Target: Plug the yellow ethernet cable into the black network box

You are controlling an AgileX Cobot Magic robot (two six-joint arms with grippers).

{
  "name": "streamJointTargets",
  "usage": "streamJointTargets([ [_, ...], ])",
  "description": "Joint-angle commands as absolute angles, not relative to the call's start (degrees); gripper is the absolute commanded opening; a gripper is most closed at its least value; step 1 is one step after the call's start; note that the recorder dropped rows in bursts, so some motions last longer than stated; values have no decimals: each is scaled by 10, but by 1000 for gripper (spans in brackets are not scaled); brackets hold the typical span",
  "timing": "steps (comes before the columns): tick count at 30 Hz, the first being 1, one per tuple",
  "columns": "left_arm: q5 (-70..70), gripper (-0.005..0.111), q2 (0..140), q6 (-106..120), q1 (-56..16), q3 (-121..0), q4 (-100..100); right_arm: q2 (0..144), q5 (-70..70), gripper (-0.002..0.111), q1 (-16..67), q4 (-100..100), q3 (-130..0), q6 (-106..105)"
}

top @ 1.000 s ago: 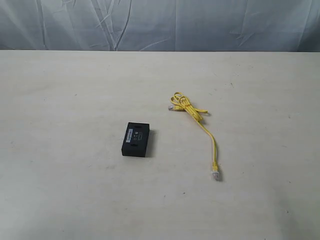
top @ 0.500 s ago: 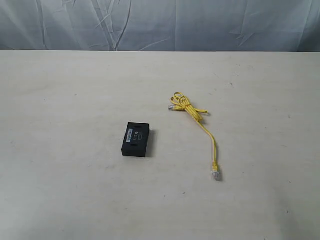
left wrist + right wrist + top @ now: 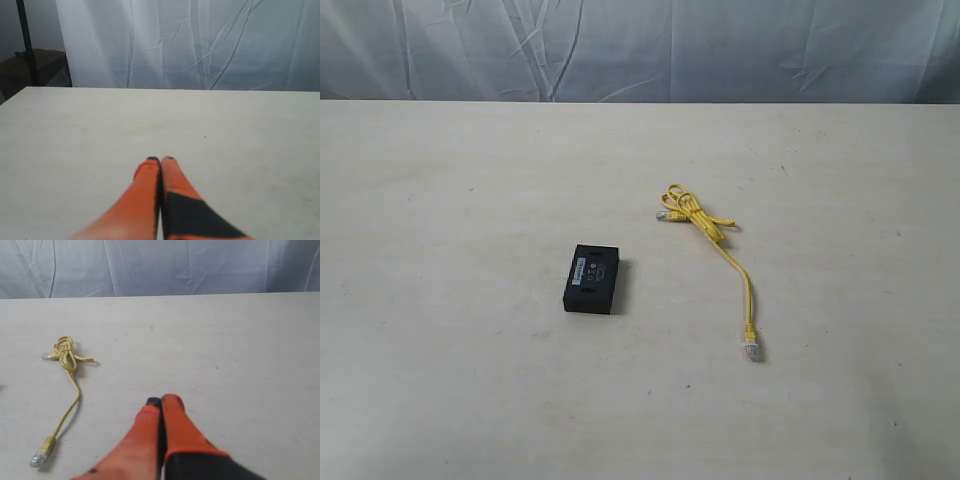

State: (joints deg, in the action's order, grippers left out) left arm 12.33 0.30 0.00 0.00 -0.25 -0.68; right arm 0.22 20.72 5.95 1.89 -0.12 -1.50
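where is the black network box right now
In the exterior view the black network box lies flat on the table, a little left of centre, apart from the yellow ethernet cable lying to its right.

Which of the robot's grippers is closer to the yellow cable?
Right, likely. The right gripper has the yellow ethernet cable in its camera's sight; the left gripper sees only table.

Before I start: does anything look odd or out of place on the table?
Only the cable: its far end is tied in a loose knot, leaving just the near stretch straight. Both plugs lie free; the near plug is apart from the box. The box lies flat and looks undamaged.
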Motion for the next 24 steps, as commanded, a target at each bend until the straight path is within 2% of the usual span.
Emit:
streamJointTargets([
  [1, 76, 0, 0, 0, 1, 0, -4, 0, 201, -1, 56, 20, 0, -15],
  [24, 32, 0, 0, 0, 1, 0, -4, 0, 201, -1, 56, 20, 0, -15],
])
